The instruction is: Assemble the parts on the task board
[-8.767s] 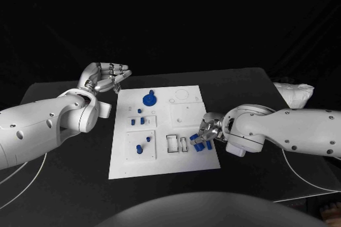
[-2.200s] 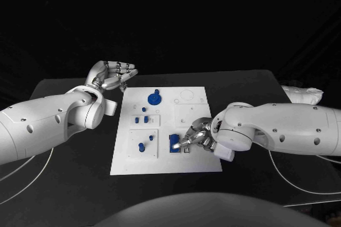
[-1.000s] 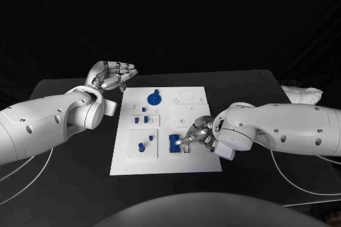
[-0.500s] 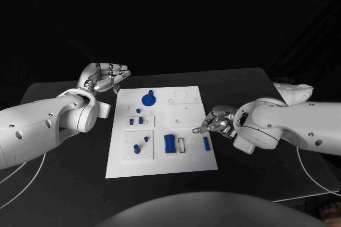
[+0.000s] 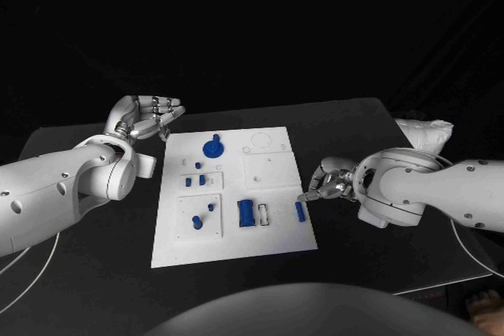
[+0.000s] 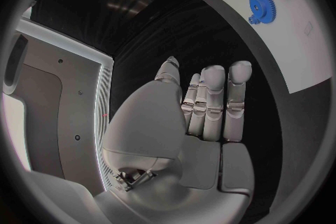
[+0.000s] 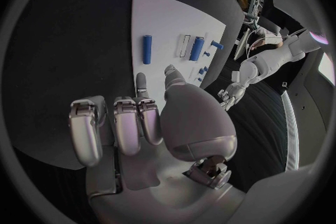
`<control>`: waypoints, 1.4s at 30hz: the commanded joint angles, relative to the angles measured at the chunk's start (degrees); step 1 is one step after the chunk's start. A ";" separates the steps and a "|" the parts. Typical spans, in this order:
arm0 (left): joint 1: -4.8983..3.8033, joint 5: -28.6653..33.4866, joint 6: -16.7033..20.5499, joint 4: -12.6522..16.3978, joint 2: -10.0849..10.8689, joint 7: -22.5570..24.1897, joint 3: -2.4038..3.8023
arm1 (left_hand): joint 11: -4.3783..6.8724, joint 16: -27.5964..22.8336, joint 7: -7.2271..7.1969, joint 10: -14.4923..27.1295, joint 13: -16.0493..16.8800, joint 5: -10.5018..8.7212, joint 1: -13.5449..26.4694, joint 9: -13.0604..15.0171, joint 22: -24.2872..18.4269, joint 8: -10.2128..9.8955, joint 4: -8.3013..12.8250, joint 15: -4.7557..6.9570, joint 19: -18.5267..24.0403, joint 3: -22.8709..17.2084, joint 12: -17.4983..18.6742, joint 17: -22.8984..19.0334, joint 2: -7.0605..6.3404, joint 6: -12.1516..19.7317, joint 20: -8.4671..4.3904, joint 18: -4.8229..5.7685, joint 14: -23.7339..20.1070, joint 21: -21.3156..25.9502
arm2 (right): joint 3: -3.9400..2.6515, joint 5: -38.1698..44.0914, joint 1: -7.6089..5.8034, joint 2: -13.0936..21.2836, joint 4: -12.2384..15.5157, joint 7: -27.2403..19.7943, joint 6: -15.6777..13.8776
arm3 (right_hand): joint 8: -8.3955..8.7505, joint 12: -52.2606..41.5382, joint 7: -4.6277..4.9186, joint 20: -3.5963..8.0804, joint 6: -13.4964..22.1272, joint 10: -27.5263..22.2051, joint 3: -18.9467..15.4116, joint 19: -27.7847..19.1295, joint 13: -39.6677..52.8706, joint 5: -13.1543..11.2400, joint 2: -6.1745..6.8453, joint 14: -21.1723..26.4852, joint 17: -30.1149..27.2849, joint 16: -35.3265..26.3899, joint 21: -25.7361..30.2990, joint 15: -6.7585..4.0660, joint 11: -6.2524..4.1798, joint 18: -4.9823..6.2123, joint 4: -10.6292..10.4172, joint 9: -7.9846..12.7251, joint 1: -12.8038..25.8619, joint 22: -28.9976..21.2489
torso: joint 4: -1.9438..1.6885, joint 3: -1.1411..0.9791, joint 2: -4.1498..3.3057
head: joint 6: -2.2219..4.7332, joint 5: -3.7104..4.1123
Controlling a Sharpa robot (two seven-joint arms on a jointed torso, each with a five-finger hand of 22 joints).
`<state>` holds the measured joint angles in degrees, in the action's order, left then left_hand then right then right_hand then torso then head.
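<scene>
White task board (image 5: 278,237) lies mid-table, blue parts (image 5: 247,212) on it; right hand (image 5: 325,184) hovers empty at its right edge, fingers loosely curled; left hand (image 5: 147,116) empty, fingers apart, beyond its far-left corner.

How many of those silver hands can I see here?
2. The left hand is off the task board's far left corner; the right hand is beside its right edge.
</scene>
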<state>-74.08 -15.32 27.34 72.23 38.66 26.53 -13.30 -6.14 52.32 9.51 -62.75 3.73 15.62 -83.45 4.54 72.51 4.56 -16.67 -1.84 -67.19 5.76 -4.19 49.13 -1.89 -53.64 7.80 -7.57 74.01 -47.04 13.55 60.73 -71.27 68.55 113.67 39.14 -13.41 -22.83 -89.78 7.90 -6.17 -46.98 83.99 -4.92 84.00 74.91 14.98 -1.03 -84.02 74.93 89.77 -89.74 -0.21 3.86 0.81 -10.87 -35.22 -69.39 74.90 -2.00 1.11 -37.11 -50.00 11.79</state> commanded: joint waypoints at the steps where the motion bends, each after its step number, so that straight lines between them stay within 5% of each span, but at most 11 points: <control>1: -0.02 -0.11 -0.71 0.06 -0.16 0.33 0.03 | -0.02 -0.20 0.07 0.22 0.05 0.20 0.22 -0.06 -0.05 -0.22 -0.07 -0.03 -0.42 0.41 0.23 -0.06 0.54 0.27 0.05 -0.40 0.19 0.40 | 0.01 4.85 0.25 -0.19 -0.12 4.50 3.18 | 0.43 -0.22 -0.11 -0.35 -0.63 6.01 0.45 6.00 15.09 0.00 0.14 -5.98 15.07 0.23 -0.26 0.35 0.18 -0.81 0.19 0.25 -0.32 15.10 | -0.05 0.04 0.01 | 0.00 0.01; 19: -0.01 -0.11 -0.85 0.01 -0.10 0.37 0.03 | -0.03 -0.17 0.07 0.22 0.04 0.20 0.22 -0.06 -0.05 -0.21 -0.08 -0.03 -0.46 0.50 0.23 0.01 0.53 0.28 0.05 -0.40 0.22 0.44 | 0.01 7.49 3.02 -2.92 -1.95 4.85 2.47 | 0.61 -0.22 -0.38 -0.19 -1.74 6.01 1.90 6.00 15.09 0.00 0.02 -5.98 15.07 0.23 -0.26 0.13 -0.04 -0.81 1.23 1.07 -1.42 15.10 | 0.00 0.01 -0.02 | 0.00 -0.33; 42: -0.02 -0.11 -0.77 -0.05 -0.08 0.13 0.00 | -0.03 -0.17 0.07 0.22 0.04 0.20 0.22 -0.06 -0.05 -0.21 -0.08 -0.03 -0.46 0.50 0.23 0.01 0.53 0.28 0.05 -0.40 0.22 0.44 | 0.00 11.42 4.51 -5.82 -3.69 5.79 4.90 | 1.02 -0.22 -0.35 -0.08 -1.62 6.01 2.88 6.00 15.09 0.20 -0.19 -5.98 15.07 0.23 -0.26 0.04 -0.05 -0.81 1.87 1.63 -2.03 15.10 | -0.11 0.05 -0.05 | 0.00 -0.56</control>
<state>-74.08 -15.32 27.24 72.11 38.67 26.47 -13.33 -6.14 52.33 9.51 -62.75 3.73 15.62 -83.45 4.54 72.52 4.56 -16.82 -1.84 -67.19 5.92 -4.19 49.13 -1.89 -53.64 7.80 -7.57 74.00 -46.80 13.40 70.36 -67.00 62.85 110.21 39.74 -10.56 -22.03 -89.78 7.41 -6.16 -48.73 83.99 -2.34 84.00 74.90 14.98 -1.17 -84.02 74.91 89.77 -89.74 -0.21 3.86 0.81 -8.94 -33.81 -70.91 74.93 -2.08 1.12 -37.12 -50.00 11.25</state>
